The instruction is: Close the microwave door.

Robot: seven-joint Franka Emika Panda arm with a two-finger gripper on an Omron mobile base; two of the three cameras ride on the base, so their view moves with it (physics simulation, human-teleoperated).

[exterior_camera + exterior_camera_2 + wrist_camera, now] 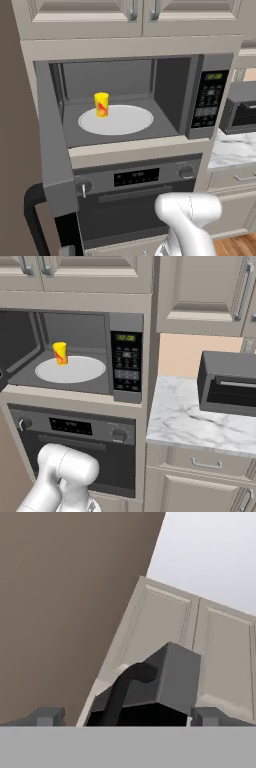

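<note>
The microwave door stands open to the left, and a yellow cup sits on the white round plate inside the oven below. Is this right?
Not quite. The microwave door does stand open to the left, but the yellow cup sits on the white round plate inside the microwave itself, not in the oven below, whose door is shut. The left base view shows this.

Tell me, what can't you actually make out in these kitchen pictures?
- Microwave door: its outer face with the window faces away in the left base view; the right base view's left edge cuts the door off.
- Keypad: labels too small to read.
- Yellow cup: red marking too blurred to identify.
- Gripper: just the fingertips show, low in the hand view.
</note>
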